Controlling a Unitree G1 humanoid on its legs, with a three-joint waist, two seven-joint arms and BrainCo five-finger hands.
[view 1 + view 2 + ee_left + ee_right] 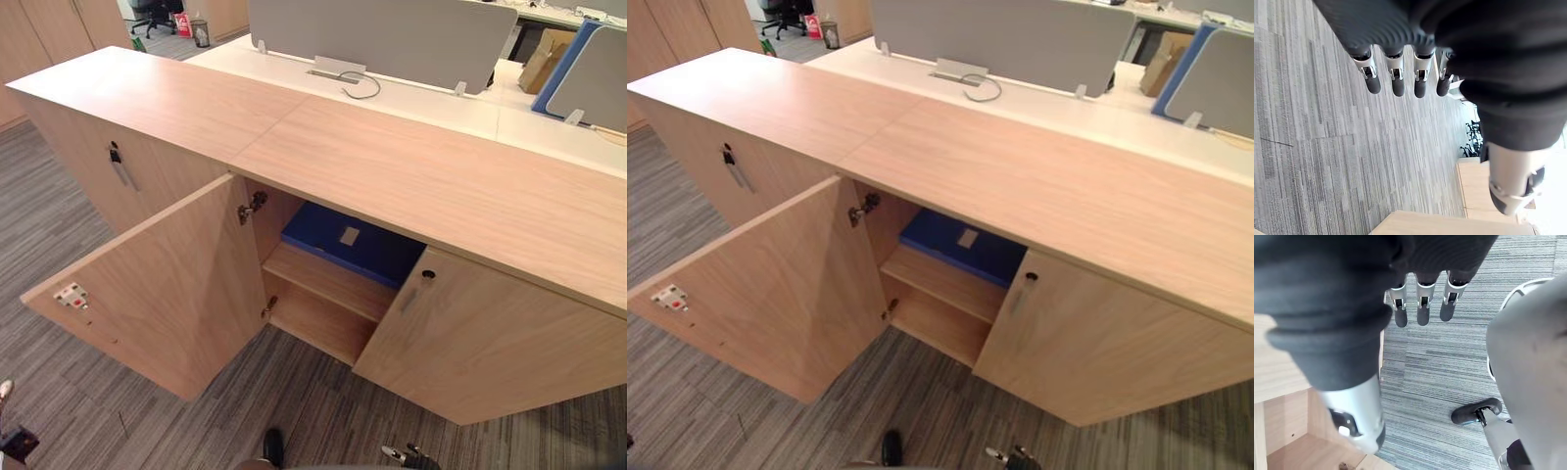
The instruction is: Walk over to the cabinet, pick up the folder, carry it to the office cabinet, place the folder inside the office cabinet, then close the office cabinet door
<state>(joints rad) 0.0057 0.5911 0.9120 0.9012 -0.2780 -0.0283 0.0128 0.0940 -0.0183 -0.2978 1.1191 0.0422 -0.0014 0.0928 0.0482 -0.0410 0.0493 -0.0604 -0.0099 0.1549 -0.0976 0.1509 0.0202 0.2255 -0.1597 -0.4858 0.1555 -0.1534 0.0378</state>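
Low office cabinet, light wood-grain laminate, long flat top surface, boxy. Left door swung wide open, a flat slab with a small white latch plate near its outer edge and metal hinges on the inner side; right door closed, with a slim bar handle and a dark round keyhole at the top corner. Inside, a plain wood shelf divides the compartment. The folder, dark blue, flat and rectangular with a small pale label on its face, lies flat on that upper shelf, partly tucked behind the right door. Floor is grey striped carpet, short pile. Grey fabric partition panel stands behind the cabinet on a white desk. Left hand hangs over the carpet, fingers straight and relaxed, holding nothing. Right hand likewise released, fingers straight, over carpet with pale cabinet wood just beside it. Folder is apart from both hands, touched by neither.
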